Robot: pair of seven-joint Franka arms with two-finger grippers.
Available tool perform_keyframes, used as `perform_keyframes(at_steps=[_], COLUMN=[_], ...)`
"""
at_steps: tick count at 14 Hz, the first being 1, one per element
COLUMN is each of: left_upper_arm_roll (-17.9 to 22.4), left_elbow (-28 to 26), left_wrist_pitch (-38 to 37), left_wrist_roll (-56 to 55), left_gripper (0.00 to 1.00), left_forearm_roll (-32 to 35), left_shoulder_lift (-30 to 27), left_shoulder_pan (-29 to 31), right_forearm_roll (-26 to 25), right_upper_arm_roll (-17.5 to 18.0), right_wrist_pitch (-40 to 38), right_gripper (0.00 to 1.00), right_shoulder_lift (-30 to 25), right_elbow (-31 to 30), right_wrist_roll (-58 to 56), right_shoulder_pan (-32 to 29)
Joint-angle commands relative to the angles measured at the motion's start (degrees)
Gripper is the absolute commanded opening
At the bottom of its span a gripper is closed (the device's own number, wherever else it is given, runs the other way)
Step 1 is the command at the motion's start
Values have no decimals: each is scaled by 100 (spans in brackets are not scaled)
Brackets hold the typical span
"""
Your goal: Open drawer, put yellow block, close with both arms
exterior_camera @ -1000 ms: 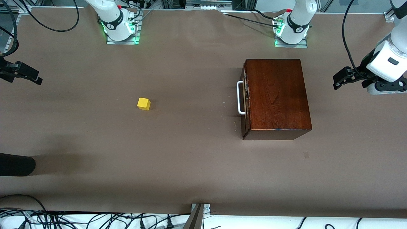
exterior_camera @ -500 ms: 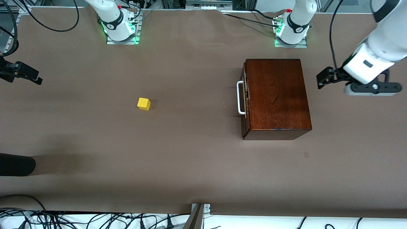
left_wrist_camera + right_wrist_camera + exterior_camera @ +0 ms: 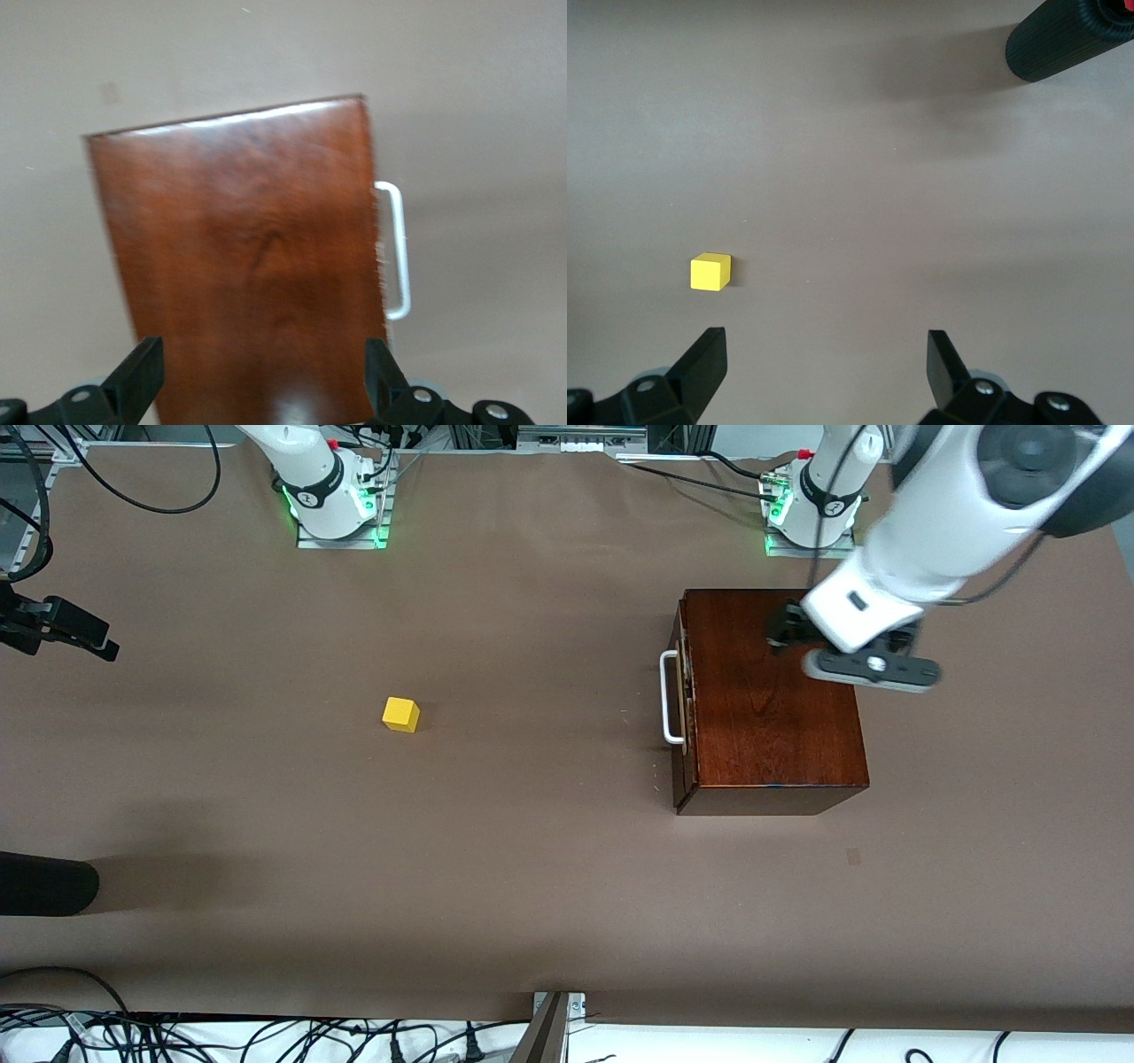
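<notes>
The dark reddish-brown wooden box stands toward the left arm's end of the table. Its drawer is shut, and its white bar handle faces the right arm's end. My left gripper is open and empty over the box top. In the left wrist view the box and handle lie under the gripper. The yellow block sits on the bare table. My right gripper waits, open and empty, over the table's edge at the right arm's end. Its wrist view shows the gripper and the block.
A black cylinder reaches in over the table at the right arm's end and also shows in the right wrist view. The green-lit arm bases stand along the edge farthest from the front camera. Cables lie off the edge nearest it.
The left arm has swung in from the left arm's end of the table to over the box top. The right gripper, block and box have not moved.
</notes>
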Motion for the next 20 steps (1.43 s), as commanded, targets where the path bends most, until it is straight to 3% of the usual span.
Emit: perform_keyframes(at_steps=[1, 6, 12, 16, 20], left_upper_arm_roll=[-232, -232, -224, -215, -197], left_elbow=[170, 170, 126, 82, 55], left_wrist_pitch=[-96, -61, 141, 676, 1055], left_wrist_roll=[-449, -1266, -2207, -2937, -2956], left_gripper=[100, 100, 100, 100, 100], left_forearm_roll=[-18, 166, 184, 701, 939], left_shoulder_lift=[317, 800, 1486, 1864, 2110], left_shoulder_pan=[-206, -1172, -1533, -1946, -1965], right_forearm_roll=[-23, -23, -14, -14, -23], right_upper_arm_roll=[115, 123, 115, 115, 115], right_wrist_pitch=[-6, -24, -32, -41, -32], right_gripper=[100, 100, 100, 100, 100], right_shoulder_lift=[10, 10, 1, 1, 1], right_elbow=[59, 59, 59, 59, 59], right_wrist_roll=[40, 40, 40, 40, 40], right_shoulder_pan=[-123, -123, -123, -123, -123])
